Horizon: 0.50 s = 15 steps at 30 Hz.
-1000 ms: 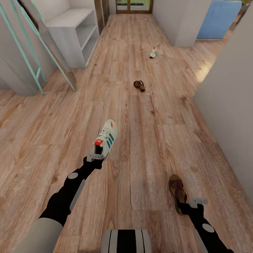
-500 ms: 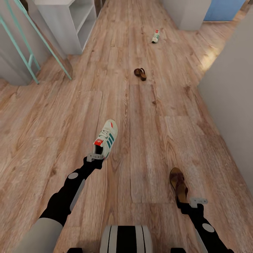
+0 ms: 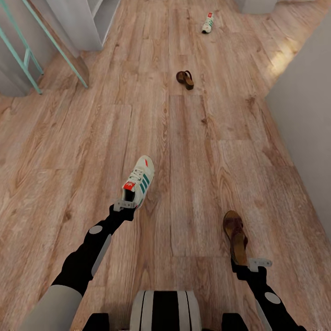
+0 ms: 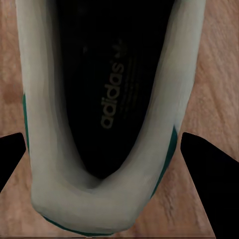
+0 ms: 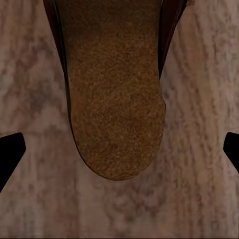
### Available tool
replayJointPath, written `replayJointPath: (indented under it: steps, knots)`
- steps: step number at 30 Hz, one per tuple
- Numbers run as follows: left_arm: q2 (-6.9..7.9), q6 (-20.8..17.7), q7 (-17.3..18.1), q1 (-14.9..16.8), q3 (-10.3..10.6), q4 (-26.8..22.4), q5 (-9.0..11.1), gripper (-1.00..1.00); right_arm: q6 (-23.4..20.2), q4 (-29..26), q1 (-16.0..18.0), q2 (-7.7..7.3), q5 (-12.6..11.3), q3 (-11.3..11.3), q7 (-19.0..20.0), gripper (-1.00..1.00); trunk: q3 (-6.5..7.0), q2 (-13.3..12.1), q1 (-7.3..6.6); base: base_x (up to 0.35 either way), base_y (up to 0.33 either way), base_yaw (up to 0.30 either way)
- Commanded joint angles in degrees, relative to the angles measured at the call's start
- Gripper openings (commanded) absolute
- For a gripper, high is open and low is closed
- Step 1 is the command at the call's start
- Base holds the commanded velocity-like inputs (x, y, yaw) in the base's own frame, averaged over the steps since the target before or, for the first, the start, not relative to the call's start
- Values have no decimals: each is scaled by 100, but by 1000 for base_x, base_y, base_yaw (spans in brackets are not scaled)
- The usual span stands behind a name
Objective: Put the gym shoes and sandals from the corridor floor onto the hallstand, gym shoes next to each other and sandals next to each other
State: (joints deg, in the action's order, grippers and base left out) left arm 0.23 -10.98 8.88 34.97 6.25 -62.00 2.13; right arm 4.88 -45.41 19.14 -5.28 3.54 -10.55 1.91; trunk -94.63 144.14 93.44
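The wood floor [image 3: 197, 151] runs wide and bare up the middle, closed in by a grey wall [image 3: 308, 138] along the right and by teal railings [image 3: 55, 43] and the foot of a white shelf unit [image 3: 87, 23] at the upper left.

The left gripper [image 3: 125, 205] sits at the heel of 1 sneaker [image 3: 139, 180], the right gripper [image 3: 257, 265] at the heel of 1 sandal [image 3: 235, 236]. From the head camera I cannot tell how far either pair of jaws stands open, or whether they grip.

The left wrist camera looks straight into the sneaker's [image 4: 102, 114] dark opening with its printed insole, a black fingertip [image 4: 206, 179] on each side and floor showing between finger and shoe. The right wrist camera shows the sandal's [image 5: 117, 94] tan footbed, the fingertips [image 5: 10, 152] well apart from it at either edge.

Farther up the corridor lie the 2nd sandal [image 3: 185, 78] and, beyond it, the 2nd sneaker [image 3: 208, 23], both on the floor with open boards between.
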Motion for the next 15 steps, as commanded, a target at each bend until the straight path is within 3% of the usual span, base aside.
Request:
replayJointPath:
  steps: [1, 12, 15]
  knots:
    - [1, -35, 17, 1, 5, -19, 24, -100, 16, 3, 2, 2, 36, -17, 20, 100, -35, 3, 1, 0, 0, 0]
    - [-4, -44, 17, 1, 26, -225, 24, -100, 5, -2, 2, 1, 33, -17, 20, 100, -98, 4, 4, 0, 0, 0]
    - [0, -44, 17, 1, 25, -226, 24, -100, 4, -2, 2, 1, 33, -17, 20, 100, -169, 8, 12, 0, 0, 0]
